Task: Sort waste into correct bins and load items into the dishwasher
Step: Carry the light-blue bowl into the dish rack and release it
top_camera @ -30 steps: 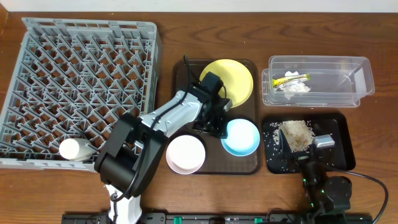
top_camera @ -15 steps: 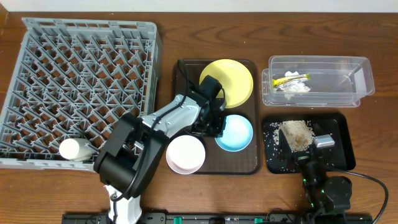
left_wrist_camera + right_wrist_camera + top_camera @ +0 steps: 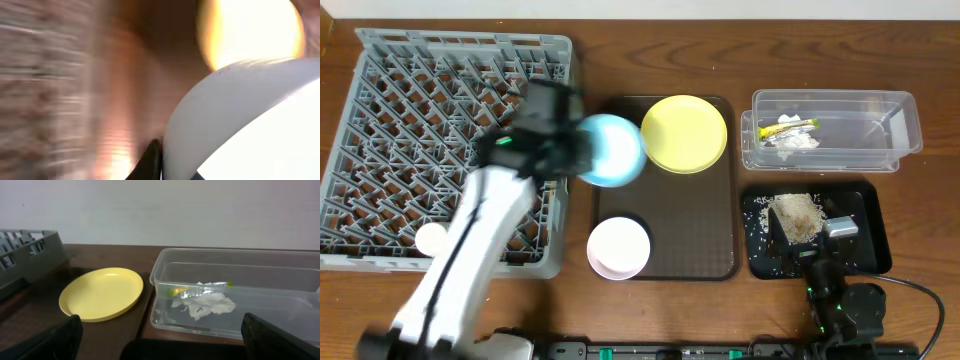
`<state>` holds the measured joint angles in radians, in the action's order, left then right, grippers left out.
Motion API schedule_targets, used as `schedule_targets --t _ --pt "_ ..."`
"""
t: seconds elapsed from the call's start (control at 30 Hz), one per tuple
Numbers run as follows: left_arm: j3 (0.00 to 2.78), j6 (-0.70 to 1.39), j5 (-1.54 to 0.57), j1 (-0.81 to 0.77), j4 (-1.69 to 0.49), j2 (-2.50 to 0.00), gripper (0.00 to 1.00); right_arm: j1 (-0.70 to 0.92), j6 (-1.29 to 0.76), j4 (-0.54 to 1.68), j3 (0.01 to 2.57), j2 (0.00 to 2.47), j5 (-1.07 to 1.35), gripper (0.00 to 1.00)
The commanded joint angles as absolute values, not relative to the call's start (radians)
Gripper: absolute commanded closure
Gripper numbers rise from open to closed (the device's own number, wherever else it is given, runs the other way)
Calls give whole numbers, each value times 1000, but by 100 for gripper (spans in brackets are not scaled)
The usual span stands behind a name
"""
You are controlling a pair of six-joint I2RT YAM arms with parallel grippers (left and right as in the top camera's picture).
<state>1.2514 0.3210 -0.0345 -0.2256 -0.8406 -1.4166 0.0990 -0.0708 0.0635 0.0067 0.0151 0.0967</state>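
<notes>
- Dish rack [image 3: 460, 40]: the grey pegged grid fills the upper left of the overhead view and is where the bowls and plate go.
- Brown serving tray [image 3: 690, 230]: lies at frame centre, just right of the rack.
- Clear tub [image 3: 835, 96], upper right, and black tray [image 3: 865, 215] below it: these are the two bins.
- Yellow plate [image 3: 685, 132]: lies flat on the upper part of the serving tray.
- Light blue bowl [image 3: 612, 150]: sits at upper centre, between the rack's right wall and the plate and just beside the plate's left edge.
  - It shows blurred.
  - Its outline is a full circle from above, so we judge the mouth to face roughly upward, though the blur leaves the tilt uncertain.
  - Being round, it has no long axis in plan.
  - We expect it to be light, rigid and smooth, hence prone to slip or swing.
  - The rim is the natural hold, pinched between inner and outer wall.
- White bowl [image 3: 618, 247]: rests mouth up at the lower left of the serving tray.
- Left gripper [image 3: 578, 152]: clamped on the blue bowl's left rim.
  - In the wrist view the pale bowl wall fills the lower right, with one dark finger [image 3: 151, 160] against it.
- Right gripper [image 3: 160, 342]: its fingers are spread wide and hold nothing, and it is low in the frame facing the tub.
- Snack wrapper [image 3: 790, 126] and tissue [image 3: 798, 141]: both lie in the tub's left end.
- Food scraps [image 3: 797, 215]: heaped in the black tray.
</notes>
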Motion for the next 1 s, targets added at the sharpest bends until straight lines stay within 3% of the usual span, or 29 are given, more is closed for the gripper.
schedule_targets --t 0.0,0.13,0.23,0.37,0.57,0.97 --pt "1265 323 458 -178 -861 -1351 92 92 -66 67 6 13 94 1" --pt "1264 232 802 -164 -843 -1345 92 92 -66 67 6 13 94 1" --pt "1264 153 938 -164 -796 -1376 92 92 -65 67 6 13 94 1" --pt "1264 26 967 -164 -706 -1462 92 92 -66 67 6 13 94 1" --pt "1264 19 1147 -168 -656 -1643 92 92 -65 67 6 13 94 1" --pt "1264 23 1164 -274 -675 -1793 92 92 -65 67 6 13 94 1"
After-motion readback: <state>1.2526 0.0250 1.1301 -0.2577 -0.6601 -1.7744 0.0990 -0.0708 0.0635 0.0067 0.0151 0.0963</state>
